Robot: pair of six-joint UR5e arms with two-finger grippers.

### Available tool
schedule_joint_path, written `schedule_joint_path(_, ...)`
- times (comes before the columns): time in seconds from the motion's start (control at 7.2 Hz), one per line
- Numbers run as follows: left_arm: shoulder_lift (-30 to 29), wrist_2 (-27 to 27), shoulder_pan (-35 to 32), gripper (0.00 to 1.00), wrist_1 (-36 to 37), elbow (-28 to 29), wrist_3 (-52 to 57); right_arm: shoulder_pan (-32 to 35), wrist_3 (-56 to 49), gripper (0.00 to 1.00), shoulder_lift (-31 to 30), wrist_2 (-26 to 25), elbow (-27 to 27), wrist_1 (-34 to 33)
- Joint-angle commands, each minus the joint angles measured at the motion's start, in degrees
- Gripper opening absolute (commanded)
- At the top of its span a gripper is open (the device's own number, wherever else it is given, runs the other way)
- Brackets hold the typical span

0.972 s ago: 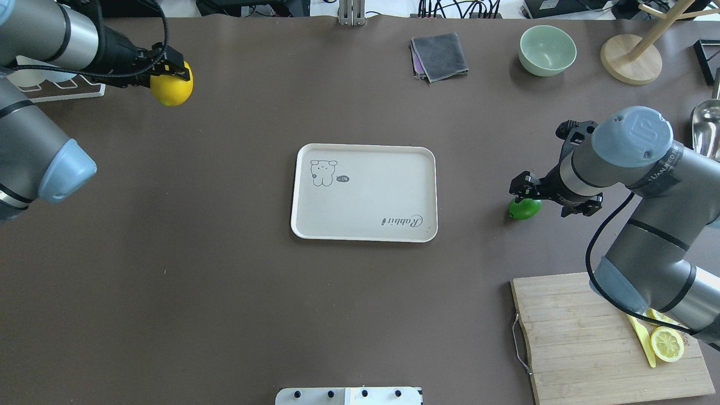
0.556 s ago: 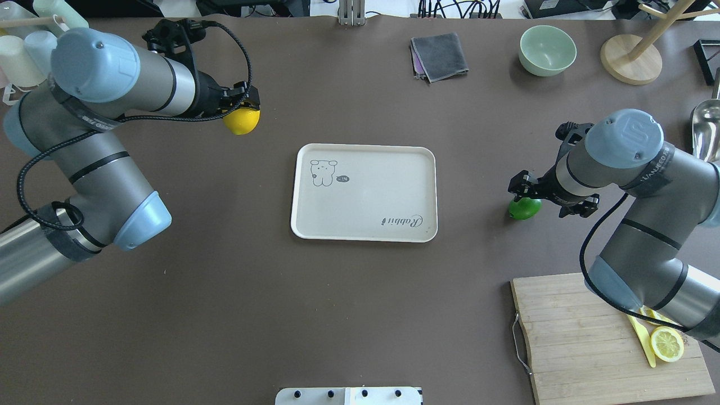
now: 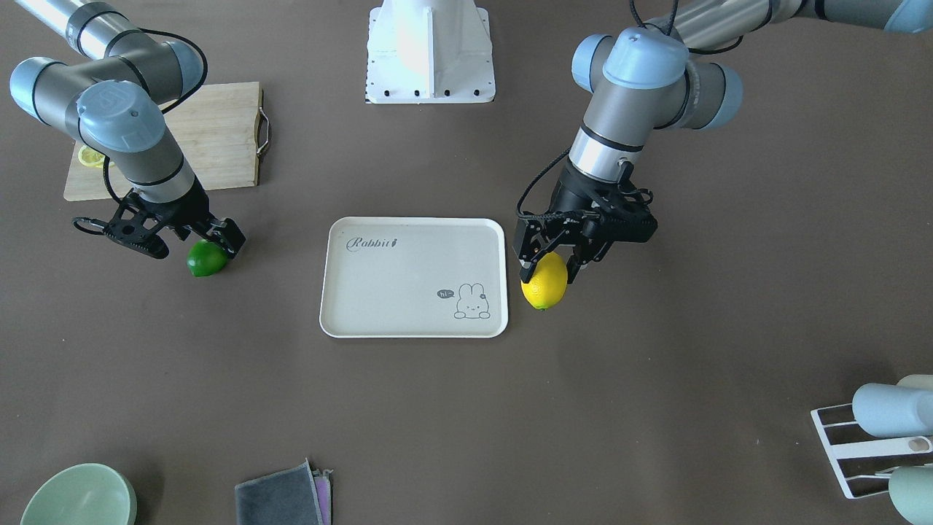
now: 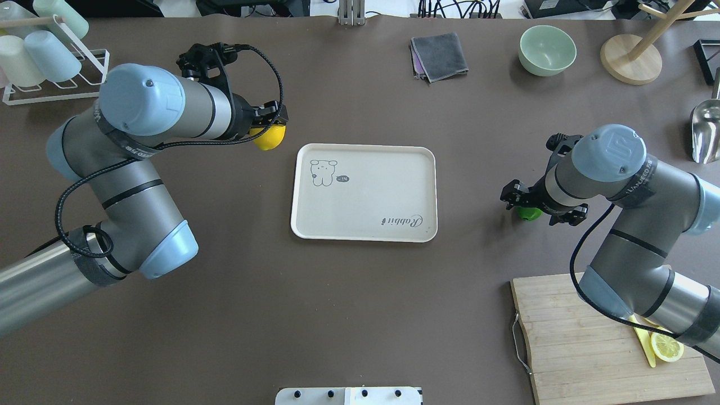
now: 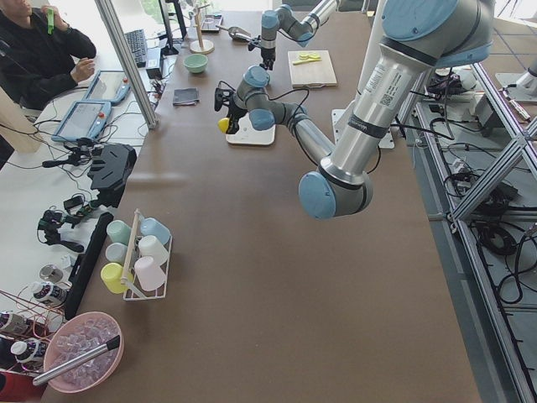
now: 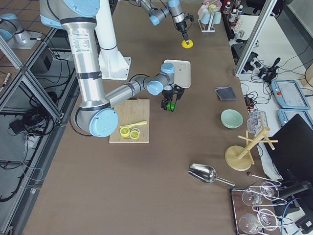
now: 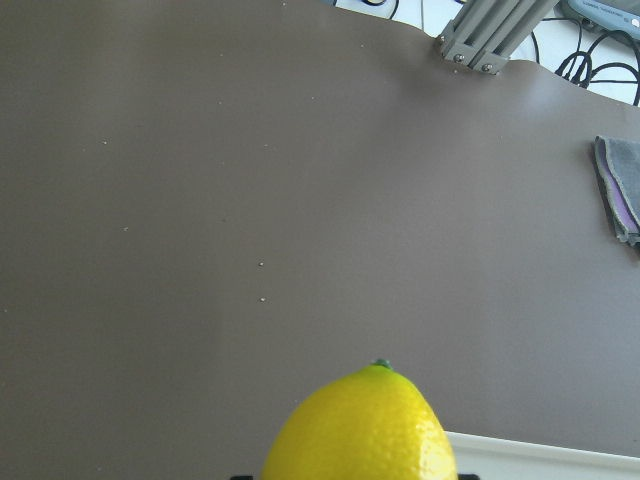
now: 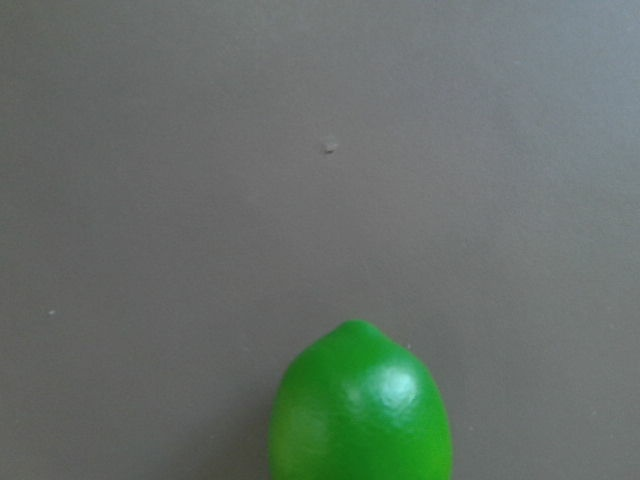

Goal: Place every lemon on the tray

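The beige tray [image 4: 364,225] with the rabbit drawing lies at the table's middle and also shows in the front view [image 3: 412,324]. My left gripper [image 4: 271,125] is shut on the yellow lemon [image 4: 269,139] and holds it just outside the tray's far left corner; the front view shows the gripper [image 3: 548,266] and lemon [image 3: 544,283], and the left wrist view shows the lemon [image 7: 360,430]. The green lemon [image 4: 527,214] lies on the table right of the tray. My right gripper [image 4: 533,207] is low over it, its fingers spread to either side of it [image 3: 206,259].
A wooden cutting board [image 4: 585,343] with lemon slices [image 4: 667,344] is near right. A green bowl [image 4: 547,49], a grey cloth [image 4: 439,56], a wooden stand [image 4: 630,59] and a metal scoop [image 4: 706,132] are at the far side and right. A cup rack [image 4: 45,62] is far left.
My left arm has carried the yellow lemon right, from the far left to the tray's far left corner. My right gripper has come down lower over the green lemon, which has stayed in place.
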Motion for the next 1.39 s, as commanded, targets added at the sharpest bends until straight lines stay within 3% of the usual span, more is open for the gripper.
schedule_joint_path(0.0,-1.9,3.8,3.9,0.00,2.2,-0.1,-1.7,-0.5,1.1,0.78,0.0,-0.2,-0.1,0.5)
schedule_joint_path(0.56,-4.2,4.8,5.8,0.00,2.8,0.5,-4.0,0.2,0.7,0.74,0.5,-0.2,-0.1,0.5)
schedule_joint_path(0.83,-4.2,5.0,5.9,0.00,2.8,0.6,-4.1,2.8,1.0,0.00,2.0,0.4,0.6,0.1)
schedule_joint_path(1.25,-4.1,6.9,7.6,0.00,2.7,0.8,-4.1,4.3,1.3,0.00,4.6,0.7,2.0,-1.1)
